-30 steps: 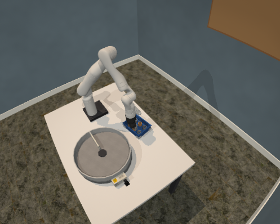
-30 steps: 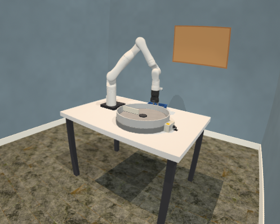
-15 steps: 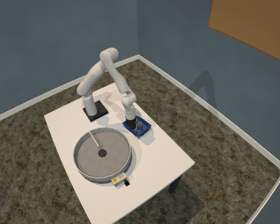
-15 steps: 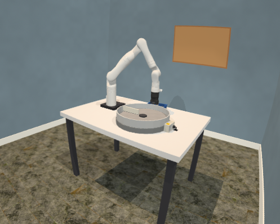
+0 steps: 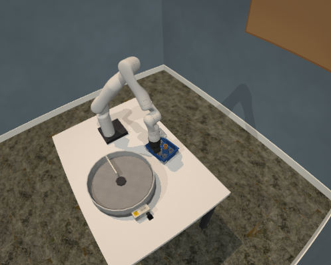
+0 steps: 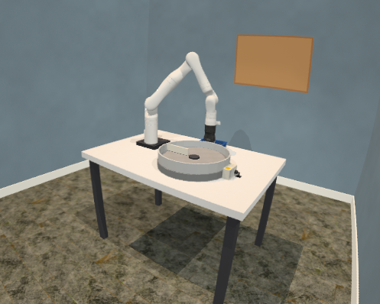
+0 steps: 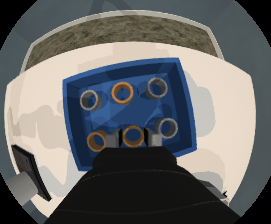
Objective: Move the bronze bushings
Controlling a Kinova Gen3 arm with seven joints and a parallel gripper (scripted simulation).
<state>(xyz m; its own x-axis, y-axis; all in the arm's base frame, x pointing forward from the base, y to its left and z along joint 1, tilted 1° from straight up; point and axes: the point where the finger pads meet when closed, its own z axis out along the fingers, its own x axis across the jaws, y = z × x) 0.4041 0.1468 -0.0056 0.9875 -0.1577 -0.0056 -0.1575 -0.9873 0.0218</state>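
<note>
The blue crate [image 7: 127, 108] [image 5: 162, 150] holds several upright bushings. In the wrist view three are bronze: one in the back row middle [image 7: 122, 92], one front left [image 7: 97, 140] and one front middle [image 7: 134, 136]. Three are steel: back left [image 7: 89, 100], back right [image 7: 158, 87] and front right [image 7: 167, 127]. My gripper [image 7: 133, 134] [image 5: 155, 150] is open and low in the crate, its fingertips standing either side of the front middle bronze bushing. The turntable [image 5: 121, 183] has a grey disc, a dark hub [image 5: 120, 181] and no bushing on it.
A raised grey rim rings the turntable, and a white bar [image 5: 111, 165] runs from the rim to the hub. A small control box [image 5: 141, 212] sits at the turntable's front. The arm's base [image 5: 112, 132] stands behind the turntable. The crate lies near the table's right edge.
</note>
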